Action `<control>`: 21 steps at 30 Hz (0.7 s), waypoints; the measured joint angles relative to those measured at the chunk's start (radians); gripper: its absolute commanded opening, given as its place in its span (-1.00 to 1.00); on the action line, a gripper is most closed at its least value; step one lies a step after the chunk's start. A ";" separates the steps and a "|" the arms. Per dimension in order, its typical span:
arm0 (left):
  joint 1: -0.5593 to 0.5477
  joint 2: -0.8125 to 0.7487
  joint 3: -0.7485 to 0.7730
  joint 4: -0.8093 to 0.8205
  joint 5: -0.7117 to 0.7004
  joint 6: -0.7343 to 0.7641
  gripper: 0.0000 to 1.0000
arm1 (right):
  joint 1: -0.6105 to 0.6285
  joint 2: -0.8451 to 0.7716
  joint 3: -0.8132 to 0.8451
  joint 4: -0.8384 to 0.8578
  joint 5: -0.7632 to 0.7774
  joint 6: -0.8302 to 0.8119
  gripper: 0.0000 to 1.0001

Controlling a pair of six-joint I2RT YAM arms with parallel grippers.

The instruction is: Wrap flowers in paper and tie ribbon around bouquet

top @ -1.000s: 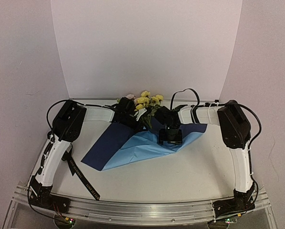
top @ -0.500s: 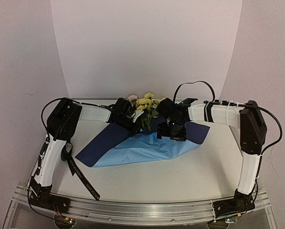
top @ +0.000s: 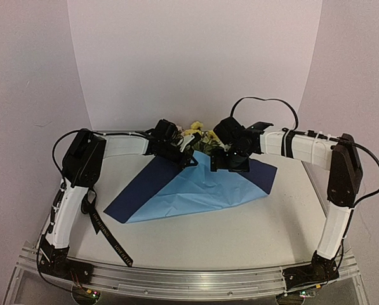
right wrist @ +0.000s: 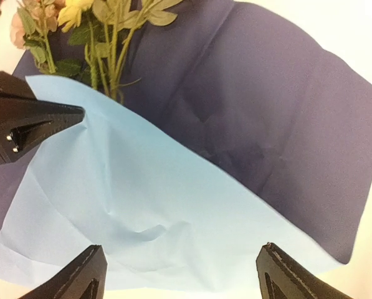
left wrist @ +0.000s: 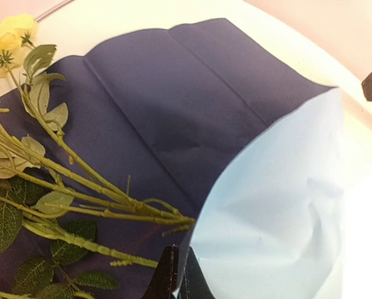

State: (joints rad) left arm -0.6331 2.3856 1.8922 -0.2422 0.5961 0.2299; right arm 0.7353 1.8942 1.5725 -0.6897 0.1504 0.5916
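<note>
Nearby, the ribbon [top: 110,236] lies beside the left arm [top: 67,210], off the paper [top: 195,190].

We see a thin rectangular paper sheet [top: 202,190], light blue on one face and dark navy on the other. It is matt on both faces, with fold lines and soft crumples. The yellow and pale pink flowers [top: 197,135] have long green stems that look like knobbly, slightly waxy moulded plastic, and their leaves resemble veined cloth. The pale table top [top: 252,235] looks smooth and matt to us. Its near rail [top: 189,279] is brushed metal. The white arm shells [top: 67,213] look like glossy plastic.
</note>
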 measured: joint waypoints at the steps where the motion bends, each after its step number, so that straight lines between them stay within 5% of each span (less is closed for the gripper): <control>1: -0.002 0.002 0.011 -0.005 -0.005 -0.003 -1.00 | 0.000 0.000 -0.005 0.010 -0.007 -0.009 0.71; 9: -0.017 0.080 0.172 -0.039 -0.030 -0.005 -1.00 | -0.002 0.007 -0.022 0.101 -0.093 -0.048 0.60; 21: -0.019 0.172 0.225 -0.042 -0.062 -0.019 -1.00 | -0.002 0.056 -0.135 0.171 -0.107 -0.043 0.70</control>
State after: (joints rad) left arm -0.6518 2.5575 2.1170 -0.2840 0.5340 0.2109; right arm 0.7338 1.9504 1.4376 -0.5189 0.0433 0.5488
